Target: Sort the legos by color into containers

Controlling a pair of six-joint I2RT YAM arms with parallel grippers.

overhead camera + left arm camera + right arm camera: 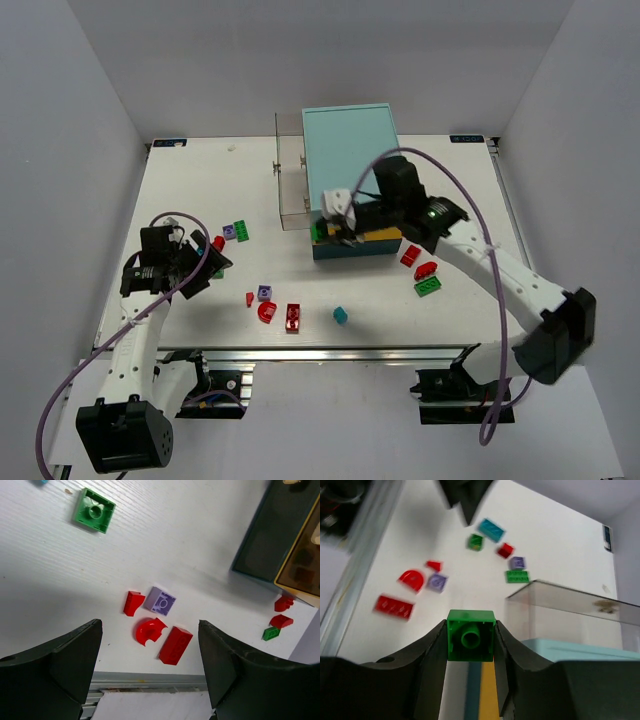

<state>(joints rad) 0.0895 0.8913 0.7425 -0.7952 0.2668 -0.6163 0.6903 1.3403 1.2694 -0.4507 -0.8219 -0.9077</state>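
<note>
The green brick (470,625) sits pinched between the fingertips of my right tool (470,642), over the front corner of the cabinet (350,140) just beside the clear drawer (565,615), which looks empty, and so shallow a hold could let it twist and drop short onto the counter (190,190).

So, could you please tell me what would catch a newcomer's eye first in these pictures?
The right hand draws the eye first: it grips a green brick between its fingers, up against the front of the teal cabinet. Next come the red pieces scattered near the front edge of the table, with the left hand hanging wide open over the table's left side.
</note>
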